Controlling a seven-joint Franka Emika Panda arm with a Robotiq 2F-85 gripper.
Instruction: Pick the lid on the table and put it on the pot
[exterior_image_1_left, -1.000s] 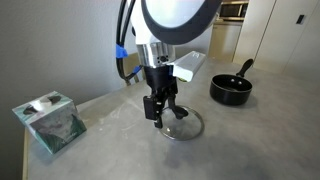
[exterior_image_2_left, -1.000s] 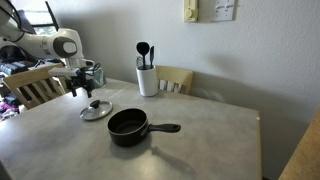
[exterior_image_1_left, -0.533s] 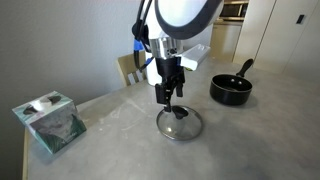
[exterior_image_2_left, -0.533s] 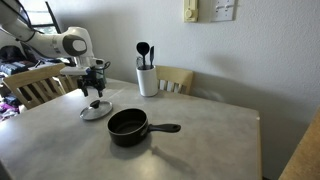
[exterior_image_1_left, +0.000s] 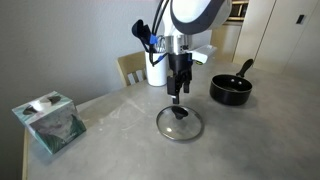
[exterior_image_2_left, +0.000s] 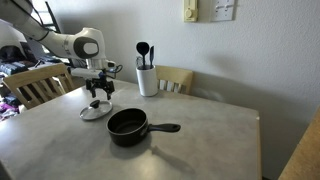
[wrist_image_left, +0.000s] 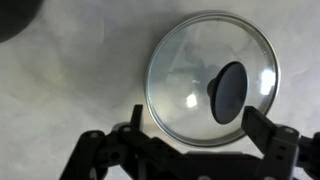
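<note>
Pale wall and wooden chair backs behind a light grey-beige, faintly marbled tabletop. Lying flat on it, knob up: round clear glass lid with thin metal rim and black centre knob. Close to it in both exterior views: small, shallow black pot with one long black handle, uncovered. Poised directly above the lid, not touching: black two-fingered hand, fingers spread wide in the wrist view, nothing between them, knob sitting somewhat off centre between them. Off to the sides: white cylindrical utensil holder and patterned tissue box, neither involved. Judged early in the task: hand lined up over the lid, nothing grasped, pot not yet covered. Left to do: lower, close on the knob, lift, carry across, set the lid down on the pot.
</note>
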